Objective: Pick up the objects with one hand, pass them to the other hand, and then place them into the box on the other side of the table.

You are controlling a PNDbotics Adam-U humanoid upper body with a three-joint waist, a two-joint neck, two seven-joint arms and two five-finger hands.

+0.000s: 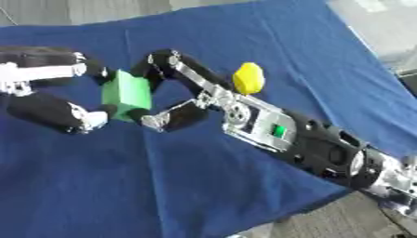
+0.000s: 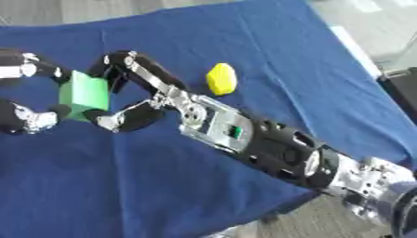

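The green block (image 1: pixel 126 94) is held above the blue-clothed table (image 1: pixel 269 42), toward its left edge, between the two hands. Its long axis runs roughly upright in the view, tilted slightly.

The left hand (image 1: pixel 49 88) enters from the left edge of the table. One finger lies along the block's upper left corner and the thumb or a lower finger curls under its lower left corner; the hand is closed around the block from the left side.

The right hand (image 1: pixel 175 90) reaches across the table from the lower right corner. Its upper fingers (image 1: pixel 163 62) curl over the block's top right edge and its thumb (image 1: pixel 171 118) sits at the block's lower right corner. The hand is closed on the block from the right side.

Both hands contact the block at once, on opposite faces, so the moment is judged to be the hand-to-hand transfer. Which hand gives and which receives cannot be told.

A yellow object (image 1: pixel 248 78), rounded and faceted, lies on the cloth just behind the right hand's wrist, apart from the block. No box is visible in either view.

The governing relation: the block lies directly between the two palms, equally near both. The releasing hand should open sideways, away from the block's long axis.
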